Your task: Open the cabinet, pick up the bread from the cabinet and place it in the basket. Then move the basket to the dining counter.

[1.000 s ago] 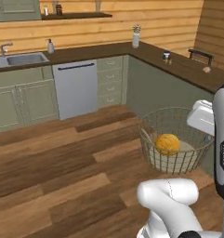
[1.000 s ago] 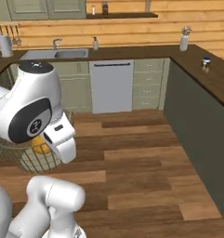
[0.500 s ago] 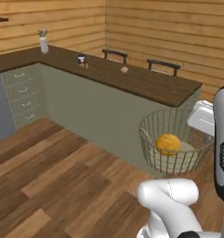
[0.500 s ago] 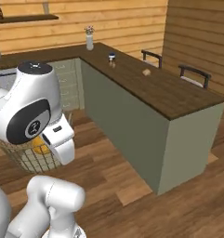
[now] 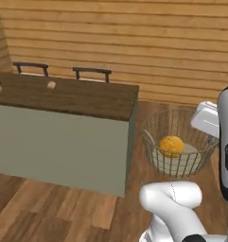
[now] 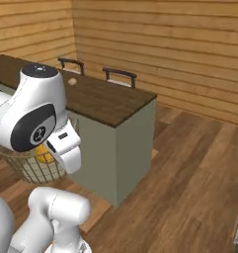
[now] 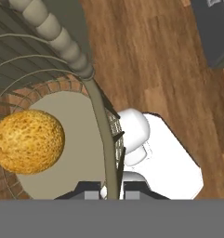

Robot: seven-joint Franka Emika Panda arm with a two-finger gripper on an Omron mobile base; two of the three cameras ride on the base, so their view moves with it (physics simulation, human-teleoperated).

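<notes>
Right now the biggest thing ahead is the dining counter (image 5: 63,97), a long dark-brown wood-grain top on a plain pale grey-green front, with 2 dark chair backs (image 5: 92,72) behind it against the plank wall. Its near end stands just left of the load in the left base view, and most of its top looks bare, apart from a small pale lump (image 5: 51,85) far along it.

Next in size is the basket (image 5: 178,142), a round bowl of thin silvery-tan wire mesh with a pale beige disc bottom, hanging clear of the wooden floor beside the arm. Inside it sits the bread (image 7: 29,142), a small round golden-orange bun resting on the disc, off to 1 side.

Smallest of all, the gripper (image 7: 111,189) has its 2 dark tips pressed in on the basket's rim wire, which runs up between them in the hand view.

My reading is that the carry to the counter is under way and only the set-down remains. To do it well, I'd raise the basket so its bottom clears the counter edge, keep it level so the bun doesn't roll, bring it in over the bare wood well back from the end, and lower it flat before letting the rim go.
</notes>
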